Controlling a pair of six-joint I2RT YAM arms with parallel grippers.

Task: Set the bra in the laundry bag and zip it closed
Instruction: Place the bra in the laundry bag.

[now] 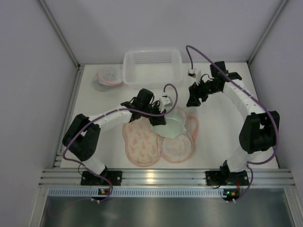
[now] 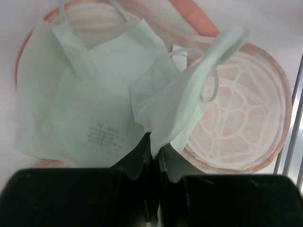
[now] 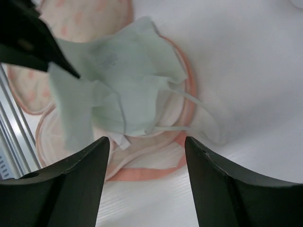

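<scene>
The pale green bra [image 1: 173, 124] hangs over the open pink laundry bag [image 1: 142, 144], which lies flat in two round halves on the table. My left gripper [image 1: 158, 118] is shut on the bra's edge; in the left wrist view the fabric [image 2: 113, 94] is pinched between the fingers [image 2: 137, 156] above the bag's white mesh half [image 2: 241, 118]. My right gripper [image 1: 193, 100] is open and empty, just right of the bra and apart from it. In the right wrist view the bra [image 3: 128, 85] and the bag's orange rim [image 3: 151, 172] lie beyond my open fingers [image 3: 75, 184].
A white plastic basket [image 1: 152, 66] stands at the back centre. A small round pink-rimmed bag [image 1: 109, 77] lies left of it. The metal rail [image 1: 165, 177] runs along the table's near edge.
</scene>
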